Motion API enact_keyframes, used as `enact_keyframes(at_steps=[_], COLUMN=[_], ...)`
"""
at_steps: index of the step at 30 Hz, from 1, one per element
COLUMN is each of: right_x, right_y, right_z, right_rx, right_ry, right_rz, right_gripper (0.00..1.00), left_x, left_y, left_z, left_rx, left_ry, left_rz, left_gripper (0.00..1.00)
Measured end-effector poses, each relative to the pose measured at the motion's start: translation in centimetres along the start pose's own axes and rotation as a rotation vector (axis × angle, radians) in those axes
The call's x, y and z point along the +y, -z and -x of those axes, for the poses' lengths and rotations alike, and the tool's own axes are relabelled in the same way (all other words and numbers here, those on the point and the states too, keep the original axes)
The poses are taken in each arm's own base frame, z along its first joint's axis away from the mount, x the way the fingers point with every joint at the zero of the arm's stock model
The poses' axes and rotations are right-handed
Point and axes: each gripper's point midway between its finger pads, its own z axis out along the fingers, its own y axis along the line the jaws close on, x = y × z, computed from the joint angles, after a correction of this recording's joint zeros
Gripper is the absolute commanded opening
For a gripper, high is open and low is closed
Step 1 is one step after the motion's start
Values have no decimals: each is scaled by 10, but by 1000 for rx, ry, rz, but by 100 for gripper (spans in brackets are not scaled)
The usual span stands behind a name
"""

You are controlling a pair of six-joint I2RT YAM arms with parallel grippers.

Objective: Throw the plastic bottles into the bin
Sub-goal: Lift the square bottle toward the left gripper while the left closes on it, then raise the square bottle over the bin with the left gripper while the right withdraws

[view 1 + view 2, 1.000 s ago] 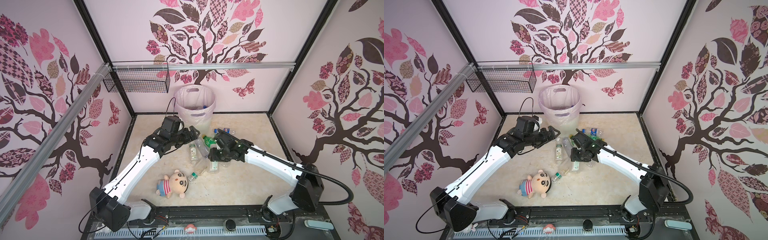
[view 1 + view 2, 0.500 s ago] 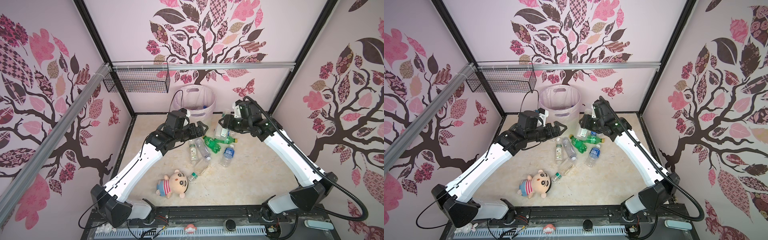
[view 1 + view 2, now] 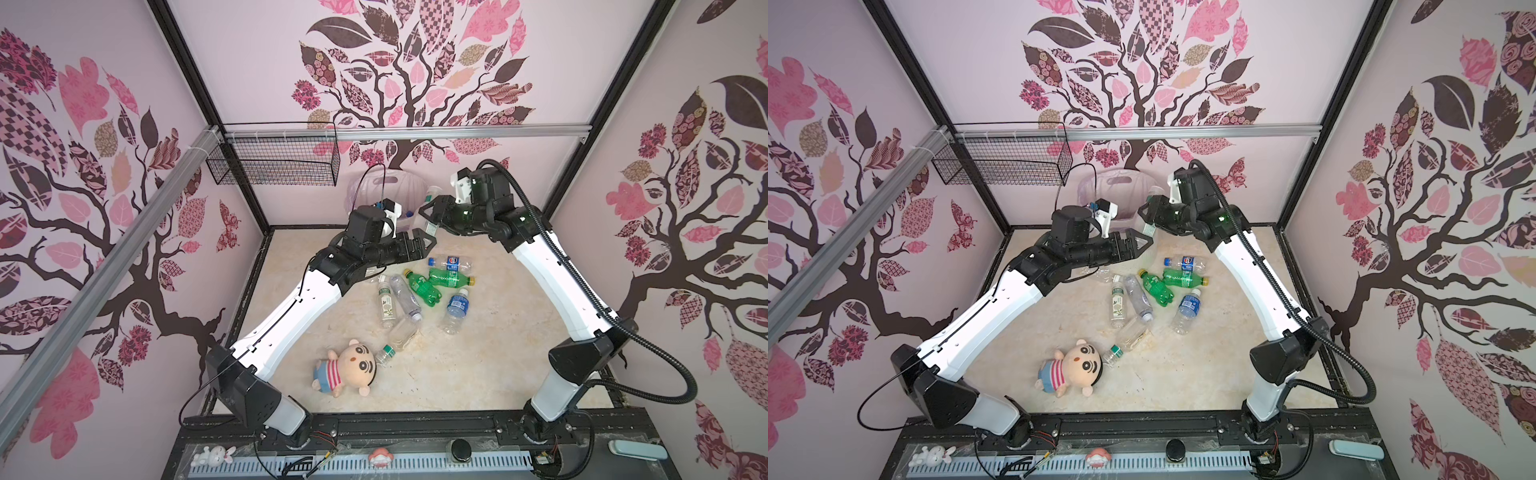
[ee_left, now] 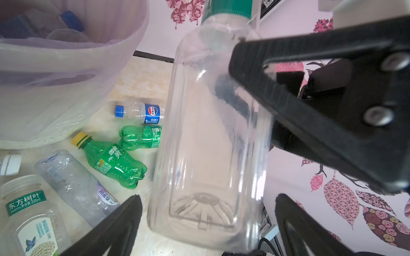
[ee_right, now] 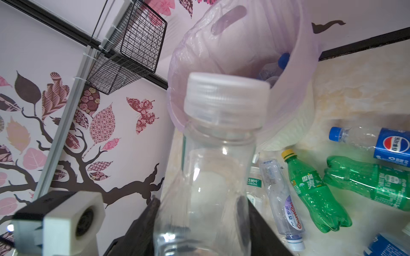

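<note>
Clear plastic bottle (image 5: pixel 213 172) with a white cap, clamped in the right claw (image 3: pixel 432 214), now hangs beside the rim of the bin (image 3: pixel 399 183). A second ago this claw was low among the pile on the worktop (image 3: pixel 478 374). The lift looks done, so only the handover to the left claw and the drop seem left for this one. The left claw (image 3: pixel 426 249), fingers spread and empty, hovers just beside it. Other bottles lie on the worktop, and a few show inside the bin. Readable labels: a blue Pepsi bottle (image 4: pixel 152 113), a green bottle (image 4: pixel 111 161) marked 雪碧, and a green-banded one (image 4: pixel 24 202) reading 东方树叶 335ml.
</note>
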Motion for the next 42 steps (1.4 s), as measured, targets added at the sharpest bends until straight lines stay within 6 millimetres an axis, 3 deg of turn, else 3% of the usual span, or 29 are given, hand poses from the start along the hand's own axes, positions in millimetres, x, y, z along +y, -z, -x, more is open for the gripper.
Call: enact_keyframes(at_steps=[6,14,21,26,32,38,42], right_x=[18,21,23,22,20,17,14], right_y=[-1,-3,-3,-6,-10,-10,-8], right_z=[11,6,4,1,-2,-2,0], right_rx=[-3,29,41,55,61,62,58], right_ry=[5,-2,-11,-22,-31,-33,-34], right_rz=[56,76,86,94,95,85,76], right_gripper=[50,50,50,52,64,81,99], left_x=[1,3,4,0,3,6,15], left_y=[-4,0,2,2,2,4,11], left_z=[3,20,29,32,30,32,37], left_rx=[-8,-75,-103,-114,-108,-122,-144], left_ry=[-7,-24,-17,-17,-11,-2,-2], left_rz=[3,18,12,-8,8,25,70], left_gripper=[90,88,77,60,45,43,43])
